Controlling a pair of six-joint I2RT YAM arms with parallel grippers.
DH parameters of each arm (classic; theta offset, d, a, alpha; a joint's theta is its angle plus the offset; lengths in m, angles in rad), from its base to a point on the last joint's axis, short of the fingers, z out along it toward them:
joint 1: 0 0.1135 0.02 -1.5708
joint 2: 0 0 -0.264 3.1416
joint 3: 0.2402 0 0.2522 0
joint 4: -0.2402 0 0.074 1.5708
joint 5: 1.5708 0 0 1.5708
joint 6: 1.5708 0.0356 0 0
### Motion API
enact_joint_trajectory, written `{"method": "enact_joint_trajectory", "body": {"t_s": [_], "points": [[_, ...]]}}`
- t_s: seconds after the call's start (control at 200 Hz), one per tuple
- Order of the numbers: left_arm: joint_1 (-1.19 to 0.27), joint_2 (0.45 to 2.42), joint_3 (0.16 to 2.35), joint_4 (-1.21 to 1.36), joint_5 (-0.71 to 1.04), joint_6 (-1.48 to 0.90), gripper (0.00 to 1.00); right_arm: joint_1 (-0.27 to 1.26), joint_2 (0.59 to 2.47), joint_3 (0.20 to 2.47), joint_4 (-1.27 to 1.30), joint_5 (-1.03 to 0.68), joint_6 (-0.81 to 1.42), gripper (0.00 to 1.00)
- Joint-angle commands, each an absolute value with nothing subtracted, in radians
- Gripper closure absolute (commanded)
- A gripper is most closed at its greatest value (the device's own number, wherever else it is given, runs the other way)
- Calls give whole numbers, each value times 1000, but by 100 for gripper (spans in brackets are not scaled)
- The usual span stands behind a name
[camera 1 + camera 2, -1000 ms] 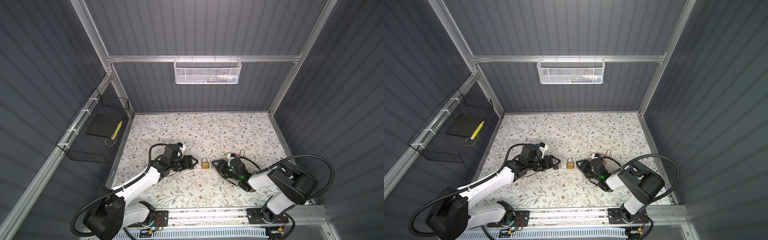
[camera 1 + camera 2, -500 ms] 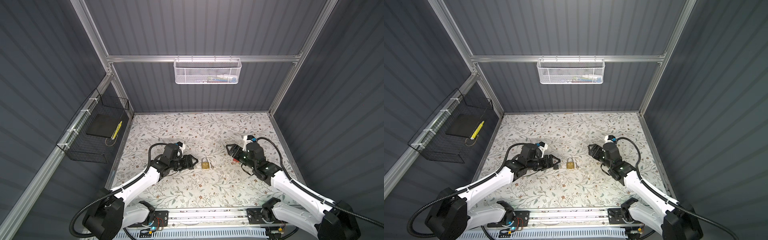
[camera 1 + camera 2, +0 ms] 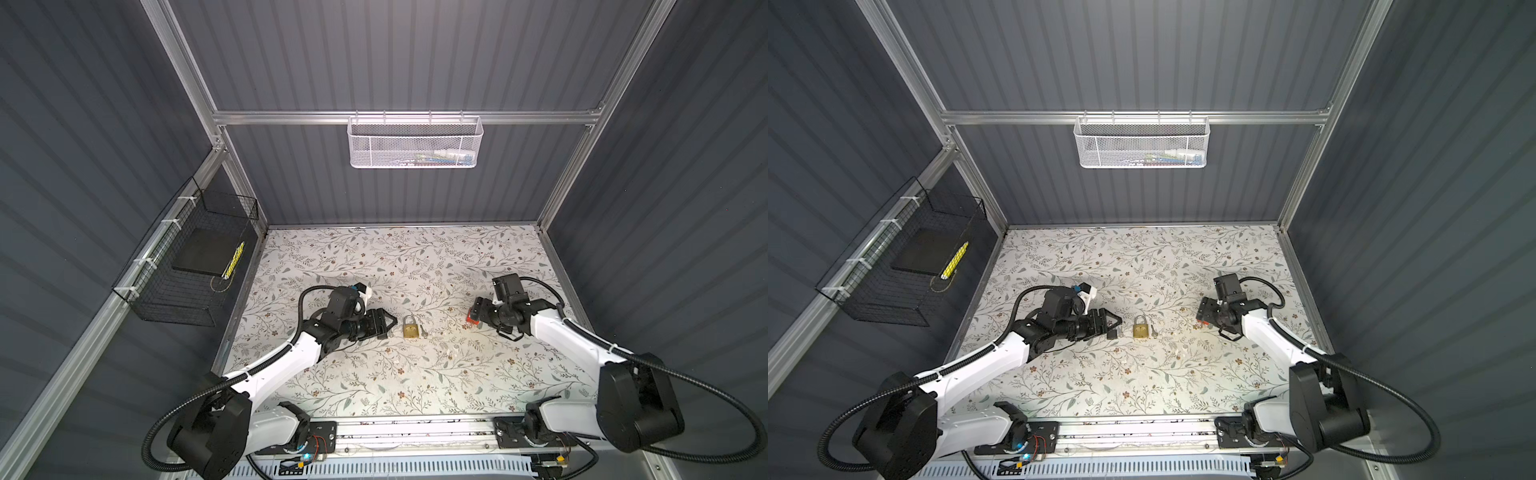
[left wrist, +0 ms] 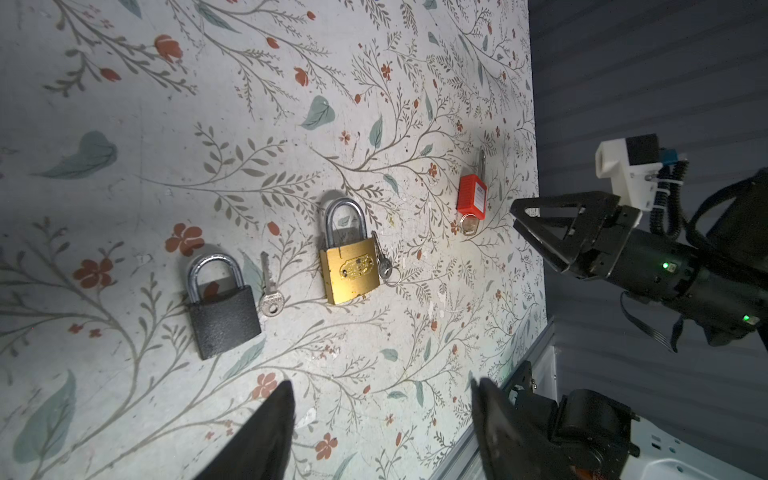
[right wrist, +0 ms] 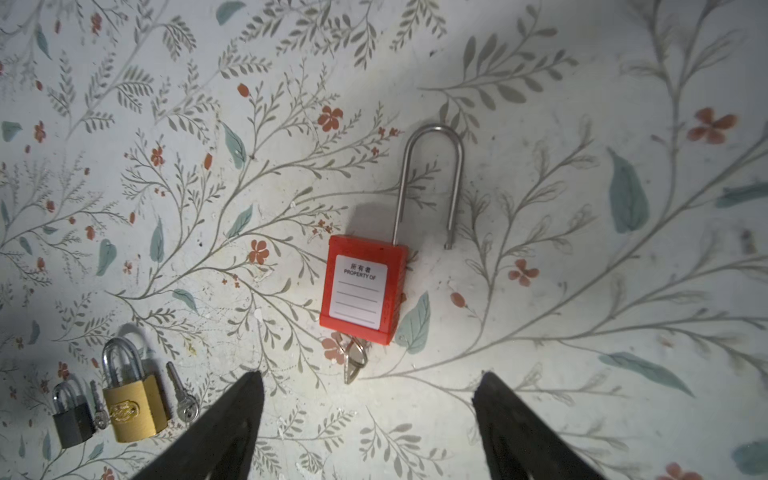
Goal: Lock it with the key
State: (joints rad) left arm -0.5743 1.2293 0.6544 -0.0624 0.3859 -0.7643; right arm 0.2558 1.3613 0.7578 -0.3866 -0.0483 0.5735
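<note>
1. Table (image 3: pixel 415 374): the floral surface carries three padlocks in a loose row, each lying flat
2. Right gripper (image 5: pixel 370 376): the jaws stand wide apart and hold nothing. It is poised over the red padlock (image 5: pixel 359 291), which is judged the workpiece
3. Left gripper (image 4: pixel 382 382): also spread and empty, near the black padlock (image 4: pixel 222 316). The brass padlock (image 4: pixel 351 270) lies between that and the red one. Both have closed shackles and a loose key beside them
4. Red padlock: label up, well apart from the brass one and nearest the right arm
5. Shackle (image 5: pixel 432 166): the free leg is out of the body and sits beside it, not over its hole. It likely needs swinging into line and pressing home while the body is braced
6. Key (image 5: pixel 353 361): seated in the base with its ring. Advice: close squarely on the flat bow, as it is small and a skewed grip may slip or drag the body round
</note>
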Motion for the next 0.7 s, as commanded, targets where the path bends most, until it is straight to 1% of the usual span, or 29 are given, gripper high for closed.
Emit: {"method": "enact_joint_trajectory", "body": {"t_s": [0.0, 0.125, 0.465, 0.575, 0.695], "points": [[-577, 1226, 664, -59, 399, -767, 31, 253, 1416, 797, -418, -97, 538, 19], [-576, 1222, 658, -57, 398, -772, 31, 254, 1471, 823, -412, -81, 518, 20], [-577, 1235, 652, -46, 400, -774, 30, 267, 1603, 896, -440, -44, 437, 28], [-577, 1236, 655, -47, 400, -772, 30, 272, 1647, 931, -477, -4, 418, 29], [-577, 1241, 656, -46, 402, -772, 30, 274, 1679, 962, -504, 2, 396, 33]]}}
